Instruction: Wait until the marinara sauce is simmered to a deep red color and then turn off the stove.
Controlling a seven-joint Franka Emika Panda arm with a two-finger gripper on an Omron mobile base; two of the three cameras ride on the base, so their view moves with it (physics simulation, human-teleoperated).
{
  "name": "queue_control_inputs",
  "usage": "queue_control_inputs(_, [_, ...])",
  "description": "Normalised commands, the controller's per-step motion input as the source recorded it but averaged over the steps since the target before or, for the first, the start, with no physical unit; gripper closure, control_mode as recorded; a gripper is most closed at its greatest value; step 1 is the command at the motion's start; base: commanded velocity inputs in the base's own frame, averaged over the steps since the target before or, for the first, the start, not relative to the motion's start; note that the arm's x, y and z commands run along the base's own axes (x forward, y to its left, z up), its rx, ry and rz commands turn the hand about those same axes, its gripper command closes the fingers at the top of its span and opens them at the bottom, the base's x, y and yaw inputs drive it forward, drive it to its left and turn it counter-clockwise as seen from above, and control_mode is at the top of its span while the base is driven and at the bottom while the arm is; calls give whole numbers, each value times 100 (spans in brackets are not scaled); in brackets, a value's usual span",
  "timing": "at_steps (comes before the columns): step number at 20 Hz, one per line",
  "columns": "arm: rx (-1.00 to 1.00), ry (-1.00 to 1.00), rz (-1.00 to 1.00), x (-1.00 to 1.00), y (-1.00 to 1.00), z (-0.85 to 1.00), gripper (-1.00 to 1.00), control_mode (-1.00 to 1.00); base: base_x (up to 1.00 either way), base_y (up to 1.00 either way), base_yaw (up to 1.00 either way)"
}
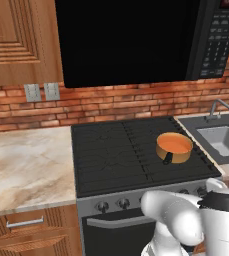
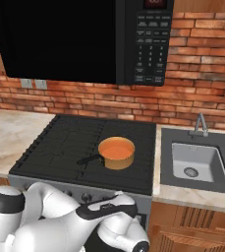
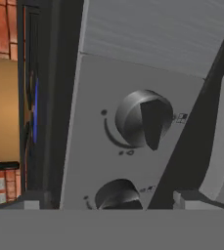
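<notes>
The marinara sauce is a smooth orange disc in a small copper saucepan on the right side of the stove. In the hand view, which is rolled sideways, my gripper is open and close in front of the stove's steel panel. A round knob with a dark pointer sits just ahead of it, and a second knob lies between the fingertips. The saucepan's copper side shows at the left beside a thin blue flame.
A black microwave hangs over the cooktop. A steel sink with a faucet lies to the right, and a marble counter to the left. The oven door handle runs close by the gripper.
</notes>
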Motion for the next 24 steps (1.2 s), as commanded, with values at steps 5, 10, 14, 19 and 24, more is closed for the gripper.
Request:
queue_control_inputs(5, [1, -11, -2, -3, -31, 0, -100, -100, 0, 0, 0])
queue_control_inputs(10, [0, -3, -4, -3, -12, -3, -100, -100, 0, 0, 0])
queue_control_inputs(14, [0, 0, -4, 0, 3, -22, -100, -100, 0, 0, 0])
queue_control_inputs(19, [0, 0, -7, 1, 28, -11, -100, -100, 0, 0, 0])
queue_control_inputs(24, [0, 0, -3, 6, 6, 0, -100, -100, 0, 0, 0])
